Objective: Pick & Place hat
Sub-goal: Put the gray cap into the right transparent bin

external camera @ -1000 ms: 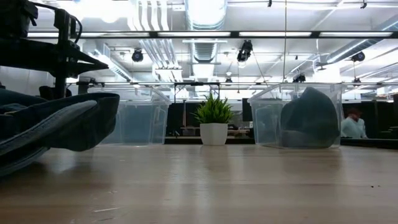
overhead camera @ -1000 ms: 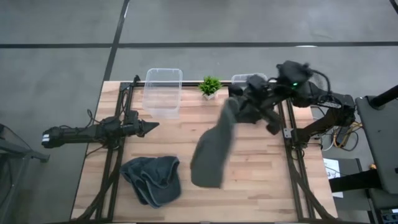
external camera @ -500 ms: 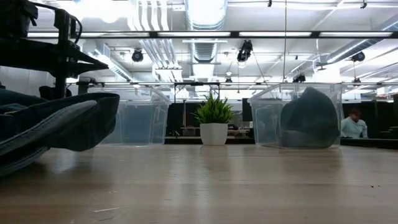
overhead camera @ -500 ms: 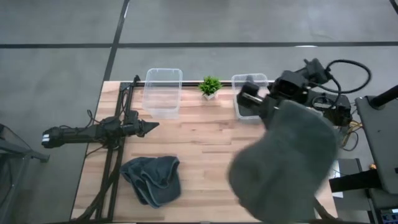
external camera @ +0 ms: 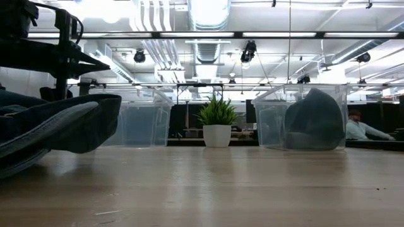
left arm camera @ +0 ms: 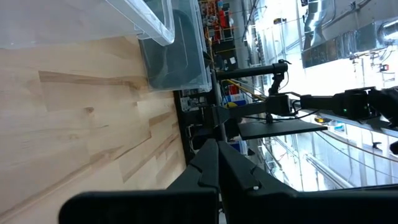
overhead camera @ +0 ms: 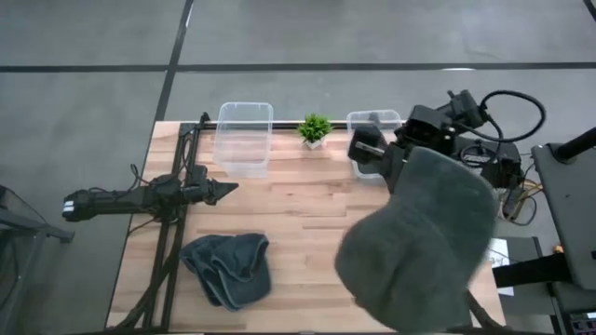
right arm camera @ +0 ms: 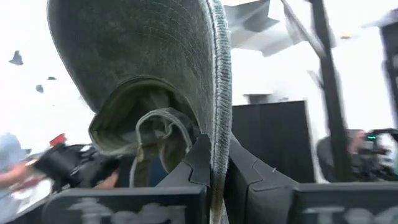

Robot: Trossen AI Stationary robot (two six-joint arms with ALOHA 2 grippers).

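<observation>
My right gripper is raised over the table's far right part, shut on a grey brimmed hat. The hat is lifted high and shows large over the table's right half. In the right wrist view the hat's hollow crown and a cord show above the gripper. The low view does not show this hat. A pile of dark hats lies on the table's near left part. My left gripper is shut and waits at the table's left side. My right gripper pinches the hat's brim at its edge between the two fingers, which lie one on each face of the brim. The hat is lifted clear of the table and spreads out beyond the fingers, its crown's opening facing the wrist camera.
Two clear bins stand at the far edge: one on the left and one on the right, partly under the right arm, with a dark hat inside. A small potted plant stands between them. A person shows beyond the table.
My right gripper has risen and tipped upward, swinging from over the table's middle toward its right side. The hat, which hung edge-on below the fingers, has swung up and now shows broad and lifted high. In the last half second it has moved a little.
</observation>
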